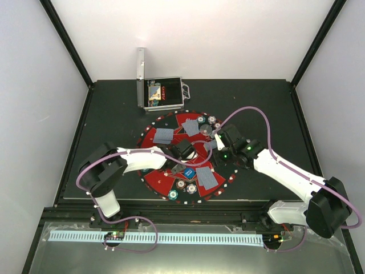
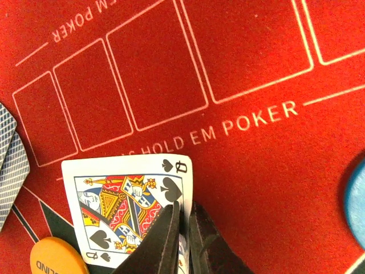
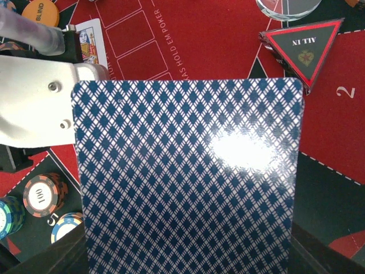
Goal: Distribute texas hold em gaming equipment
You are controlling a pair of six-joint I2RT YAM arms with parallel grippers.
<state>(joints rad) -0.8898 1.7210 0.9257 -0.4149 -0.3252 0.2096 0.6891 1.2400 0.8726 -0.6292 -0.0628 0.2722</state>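
Observation:
A face-up queen of spades (image 2: 122, 205) lies low over the red centre of the round mat (image 2: 245, 68), and my left gripper (image 2: 187, 214) is shut on its right edge. My right gripper (image 3: 188, 254) is shut across the width of blue-diamond-backed playing cards (image 3: 188, 171) that fill its view. From above, the left gripper (image 1: 185, 149) is at the mat's middle and the right gripper (image 1: 218, 138) just to its right. Face-down cards (image 1: 163, 136) (image 1: 206, 178) lie on the mat's sectors. Poker chips (image 1: 180, 184) (image 3: 43, 194) sit near the rim. An orange BLIND disc (image 2: 57, 260) lies beside the queen.
The open silver case (image 1: 162, 93) stands behind the mat. A triangular ALL IN marker (image 3: 305, 48) and a clear disc (image 3: 288, 7) lie on the mat ahead of the right gripper. The left arm's white link (image 3: 34, 108) crosses close to the held cards.

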